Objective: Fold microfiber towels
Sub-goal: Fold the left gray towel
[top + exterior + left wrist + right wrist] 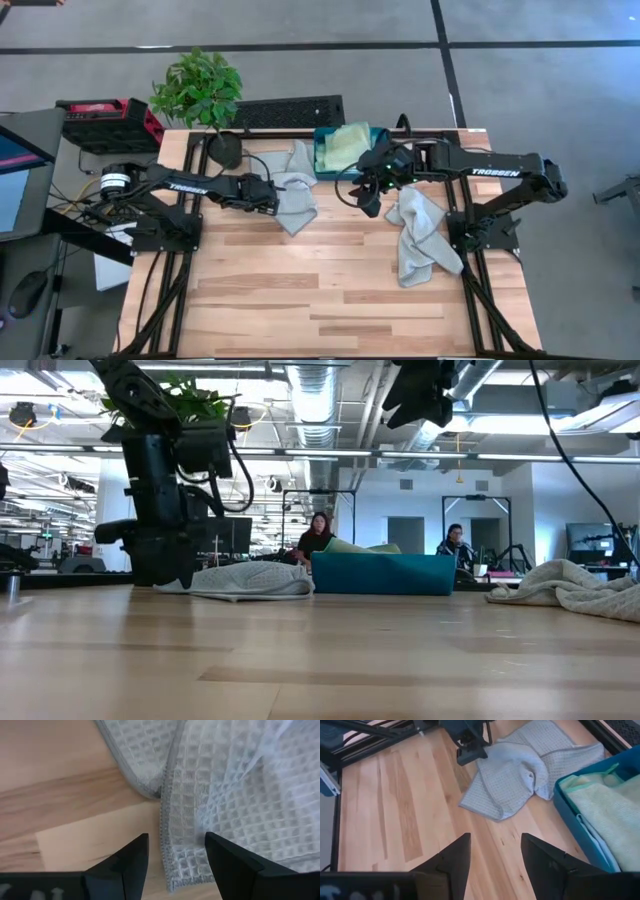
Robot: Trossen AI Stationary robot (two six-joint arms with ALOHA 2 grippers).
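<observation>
Two pale grey microfiber towels lie crumpled on the wooden counter (300, 300): one (420, 235) at the right, one (296, 195) farther back, where the left hand (268, 197) hangs spread at its edge, likely to pinch it. The right hand (368, 200) hovers spread between them. Behind, a green towel (347, 147) fills the teal bin (322, 165).

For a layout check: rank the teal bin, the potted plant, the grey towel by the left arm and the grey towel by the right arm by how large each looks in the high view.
1. Potted plant: largest.
2. Grey towel by the right arm.
3. Grey towel by the left arm.
4. Teal bin: smallest, partly hidden by the right arm.
</observation>
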